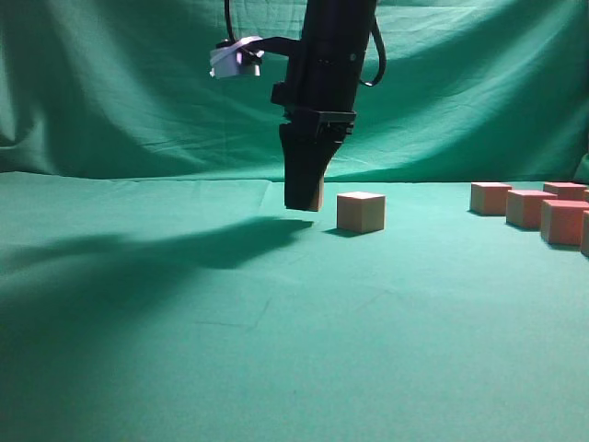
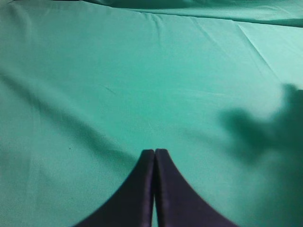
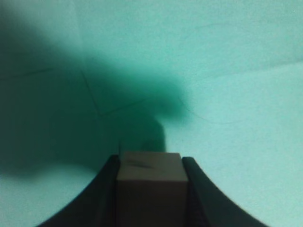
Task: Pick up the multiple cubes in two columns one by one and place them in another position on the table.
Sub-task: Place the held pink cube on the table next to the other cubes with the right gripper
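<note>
In the exterior view my right gripper (image 1: 304, 198) hangs pointing down at the middle of the table (image 1: 276, 350), shut on one tan-sided cube (image 1: 317, 195). The right wrist view shows that cube (image 3: 150, 189) clamped between the black fingers of the right gripper (image 3: 150, 161), low over the cloth. I cannot tell whether it touches the cloth. Another cube (image 1: 360, 212) stands on the cloth just right of the held one. Several more cubes (image 1: 529, 208) stand in rows at the far right. My left gripper (image 2: 155, 151) is shut and empty over bare cloth.
A draped green backdrop (image 1: 110, 92) closes off the far edge of the table. The arm casts a wide shadow (image 1: 138, 267) across the left half of the cloth. The wrist camera (image 1: 236, 60) sticks out to the arm's left.
</note>
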Tool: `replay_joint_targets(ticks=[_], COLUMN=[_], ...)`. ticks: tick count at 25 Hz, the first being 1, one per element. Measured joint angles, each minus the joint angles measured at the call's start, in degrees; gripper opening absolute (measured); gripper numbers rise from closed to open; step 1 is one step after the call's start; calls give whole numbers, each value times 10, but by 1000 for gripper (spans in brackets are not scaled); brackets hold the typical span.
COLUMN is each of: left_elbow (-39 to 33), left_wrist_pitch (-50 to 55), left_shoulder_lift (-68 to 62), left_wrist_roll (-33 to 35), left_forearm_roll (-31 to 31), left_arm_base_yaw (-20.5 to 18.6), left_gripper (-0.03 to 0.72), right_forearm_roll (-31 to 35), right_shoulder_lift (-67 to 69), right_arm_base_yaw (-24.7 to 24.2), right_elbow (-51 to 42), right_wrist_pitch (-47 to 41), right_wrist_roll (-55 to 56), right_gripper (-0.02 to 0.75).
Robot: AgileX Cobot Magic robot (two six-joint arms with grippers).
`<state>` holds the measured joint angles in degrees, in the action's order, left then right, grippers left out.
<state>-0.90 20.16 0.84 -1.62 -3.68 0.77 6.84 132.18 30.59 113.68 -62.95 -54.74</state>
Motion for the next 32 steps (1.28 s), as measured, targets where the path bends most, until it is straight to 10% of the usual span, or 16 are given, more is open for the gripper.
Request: replay_joint_targets(ticks=[32], left_elbow=[0], left_wrist_pitch=[0], left_shoulder_lift=[0], left_wrist_roll=[0], left_forearm_roll=[0], left_arm_base_yaw=[0], left_gripper=[0], right_forearm_roll=[9], right_shoulder_lift=[18], right_arm_base_yaw=[0], right_elbow=[3], right_wrist_pitch=[-2], right_wrist_roll=[0], right_gripper=[259])
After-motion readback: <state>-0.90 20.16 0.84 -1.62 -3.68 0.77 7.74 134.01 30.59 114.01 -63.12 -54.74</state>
